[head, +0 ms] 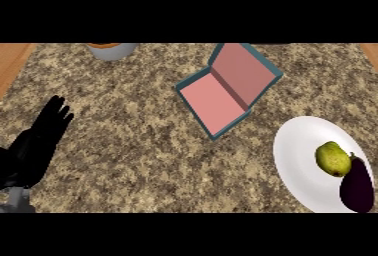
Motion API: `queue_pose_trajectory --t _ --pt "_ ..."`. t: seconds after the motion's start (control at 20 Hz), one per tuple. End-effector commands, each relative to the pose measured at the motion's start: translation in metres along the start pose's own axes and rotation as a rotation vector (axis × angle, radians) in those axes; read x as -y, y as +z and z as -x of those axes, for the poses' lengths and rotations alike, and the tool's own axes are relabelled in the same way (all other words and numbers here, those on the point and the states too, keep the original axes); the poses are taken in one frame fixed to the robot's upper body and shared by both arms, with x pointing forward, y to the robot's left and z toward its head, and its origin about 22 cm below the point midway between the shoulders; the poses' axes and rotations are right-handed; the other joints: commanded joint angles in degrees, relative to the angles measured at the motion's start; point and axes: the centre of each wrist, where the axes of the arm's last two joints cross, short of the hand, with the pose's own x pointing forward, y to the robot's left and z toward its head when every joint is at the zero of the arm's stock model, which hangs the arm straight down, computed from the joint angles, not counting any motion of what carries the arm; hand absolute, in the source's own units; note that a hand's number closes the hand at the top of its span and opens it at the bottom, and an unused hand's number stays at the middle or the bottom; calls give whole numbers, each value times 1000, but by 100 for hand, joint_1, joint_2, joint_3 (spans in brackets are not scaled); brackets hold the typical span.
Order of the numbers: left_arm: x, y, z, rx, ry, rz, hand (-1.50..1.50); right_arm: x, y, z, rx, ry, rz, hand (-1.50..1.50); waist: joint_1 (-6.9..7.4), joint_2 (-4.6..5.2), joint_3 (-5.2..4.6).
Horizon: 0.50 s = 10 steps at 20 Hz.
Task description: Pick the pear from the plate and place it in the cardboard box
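Nearest, the pear (333,158) lay untouched on the white plate (299,150), touching a dark eggplant (358,186), while the left hand (38,137) rested at the left edge with fingers straight, grasping nothing. The right hand was out of sight. Farther back on the surface (133,145), the cardboard box (229,87) held nothing, so apparently the whole pick and place remained.

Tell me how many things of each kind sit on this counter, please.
Fruit and vegetables: 2, a pear and an eggplant
Plates: 1, the white plate
Boxes: 1, the open box
Pots at the far edge: 1, a grey pot
Total: 5
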Motion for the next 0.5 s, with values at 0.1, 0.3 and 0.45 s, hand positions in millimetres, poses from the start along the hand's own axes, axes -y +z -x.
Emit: queue_pose_trajectory --t 0.1,0.3,0.45 --pt "1 2 8 -10 14 1 0 -1 -26 4 -38 22 -64 -150 -15 -2 3" --pt "-1 13 -5 12 13 -24 0 7 -13 15 -53 42 -63 -150 -67 -17 2" --pt "-3 16 -5 -3 5 -27 0 -12 -24 5 -27 11 -69 -150 -51 -15 2"
